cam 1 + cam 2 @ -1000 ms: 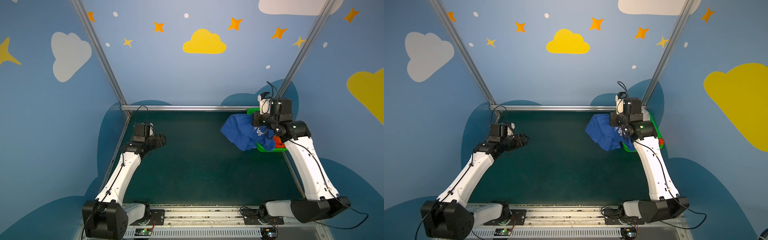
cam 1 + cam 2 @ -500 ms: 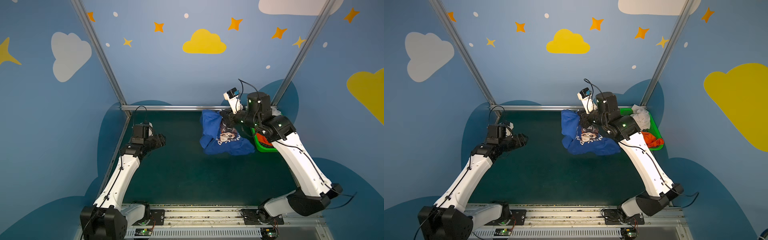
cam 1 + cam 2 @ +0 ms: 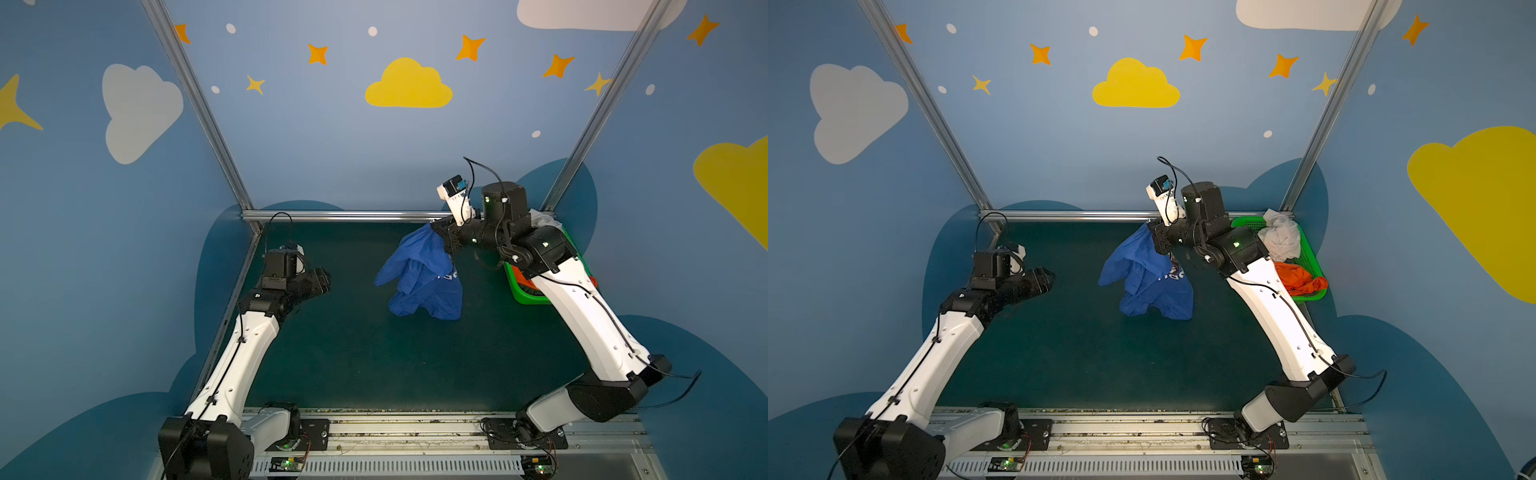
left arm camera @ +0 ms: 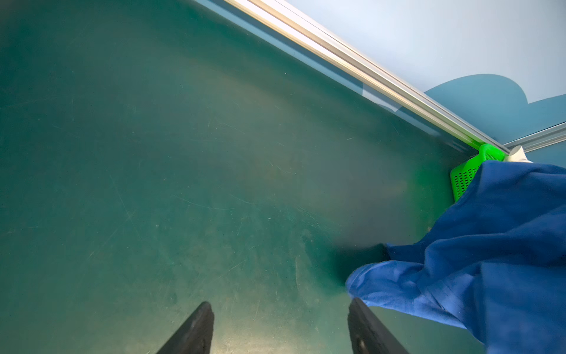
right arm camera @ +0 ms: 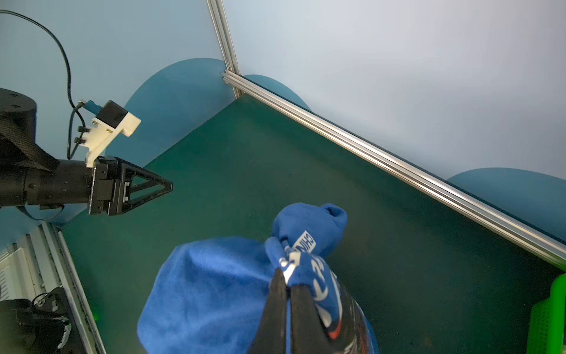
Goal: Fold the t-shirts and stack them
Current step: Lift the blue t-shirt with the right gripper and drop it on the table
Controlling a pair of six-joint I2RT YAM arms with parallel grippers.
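Lower blue t-shirt (image 3: 419, 278), clenched in right jaws, onto table (image 3: 353, 357) toward 7 o'clock; pinch hem with spread, empty left jaws.

Right gripper (image 5: 284, 280) jaws clamped on blue t-shirt (image 5: 208, 291), bunched over green mat (image 5: 275, 159).

Probably a robotics lab cell: aluminium frame (image 3: 345, 216), cloud-painted walls (image 3: 409, 85), left arm (image 3: 245, 353), right arm (image 3: 590, 320), green counter (image 3: 353, 365).
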